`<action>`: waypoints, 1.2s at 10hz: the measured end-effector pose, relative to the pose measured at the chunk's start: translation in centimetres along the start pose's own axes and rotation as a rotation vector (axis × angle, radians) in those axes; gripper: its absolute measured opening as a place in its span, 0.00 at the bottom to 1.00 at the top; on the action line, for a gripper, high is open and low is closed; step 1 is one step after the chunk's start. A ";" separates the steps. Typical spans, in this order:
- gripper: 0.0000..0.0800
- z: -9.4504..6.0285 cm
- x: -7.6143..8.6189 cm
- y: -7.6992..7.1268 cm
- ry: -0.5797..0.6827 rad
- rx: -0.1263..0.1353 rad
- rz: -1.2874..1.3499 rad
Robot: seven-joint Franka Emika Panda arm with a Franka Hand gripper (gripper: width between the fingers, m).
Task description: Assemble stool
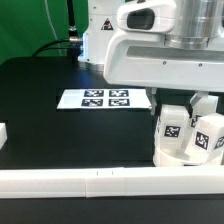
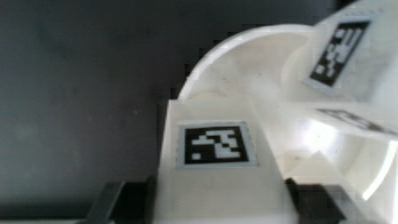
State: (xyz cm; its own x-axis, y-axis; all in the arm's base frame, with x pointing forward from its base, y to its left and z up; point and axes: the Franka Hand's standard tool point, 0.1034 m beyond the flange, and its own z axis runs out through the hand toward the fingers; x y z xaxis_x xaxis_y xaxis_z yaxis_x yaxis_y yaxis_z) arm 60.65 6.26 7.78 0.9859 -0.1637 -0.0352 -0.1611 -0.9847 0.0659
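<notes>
Exterior view first: we see the seat (image 1: 172, 150) on the black worktop (image 1: 60, 130), hard against the front rail (image 1: 110, 182) on the exterior view's right, with three tagged legs (image 1: 208, 135) standing up from it. The arm's white body (image 1: 165, 55) hangs right over it. Beyond sits the marker board (image 1: 105, 99).

From the wrist, we've got a leg (image 2: 217, 145) dead centre, its long axis running away from the claw (image 2: 214, 190), whose dark fingers (image 2: 116, 195) flank it. We judge the claw clamped on that leg, though contact is hard to confirm. The seat's rim (image 2: 267, 50) curves just beyond, so the socket lies straight ahead.
</notes>
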 end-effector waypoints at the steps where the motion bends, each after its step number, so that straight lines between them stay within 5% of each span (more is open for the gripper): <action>1: 0.42 0.0 0.0 0.0 0.000 0.001 0.056; 4: 0.42 -0.1 0.1 0.1 0.003 0.005 0.242; 12: 0.42 0.2 0.4 0.8 0.023 0.122 0.996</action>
State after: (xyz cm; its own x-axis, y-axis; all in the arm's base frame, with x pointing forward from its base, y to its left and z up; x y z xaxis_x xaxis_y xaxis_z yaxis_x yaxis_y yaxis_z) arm 60.93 5.43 7.59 0.3993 -0.9168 -0.0009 -0.9158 -0.3988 -0.0481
